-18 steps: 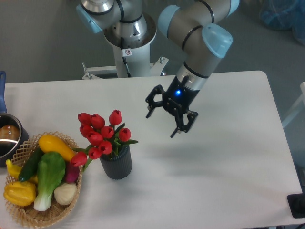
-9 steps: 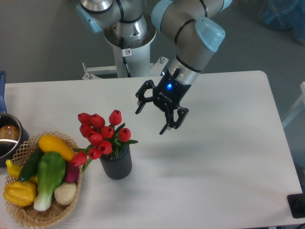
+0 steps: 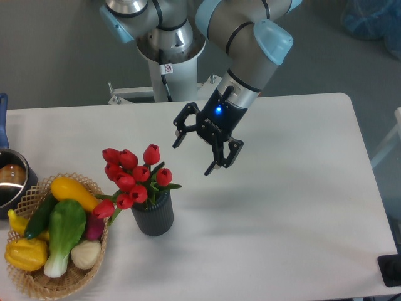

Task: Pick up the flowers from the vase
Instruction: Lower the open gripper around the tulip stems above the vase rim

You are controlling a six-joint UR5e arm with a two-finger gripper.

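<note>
Fingers spread wide and holding nothing, the gripper (image 3: 191, 155) hangs above the white table (image 3: 288, 207), up and to the right of the flowers (image 3: 133, 176), with clear space between them. Its jaws tilt down and toward the camera, a pose that looks like the approach to a grasp, not the grasp itself. A blue light glows on the wrist above the black fingers.

The red tulips stand in the vase (image 3: 153, 214), a dark ribbed cylinder near the table's front left. Buds crowd the top and lean left; green stems and leaves show just above the rim. Judging by this layout, the bunch is best taken at the stems below the buds, since closing on the heads could crush or scatter them. The pick has not begun.

Just left of the vase sits a wicker basket (image 3: 37, 283) of toy vegetables: a yellow squash (image 3: 72, 192), a green bok choy (image 3: 64, 230), a yellow pepper (image 3: 25, 253), a white onion (image 3: 86, 253). One low tulip droops over its rim, so a lift drifting leftward could snag there. A metal pot (image 3: 11, 182) shows at the far left edge. The arm's pedestal (image 3: 169, 69) rises behind the table. Nothing stands between gripper and blooms.
</note>
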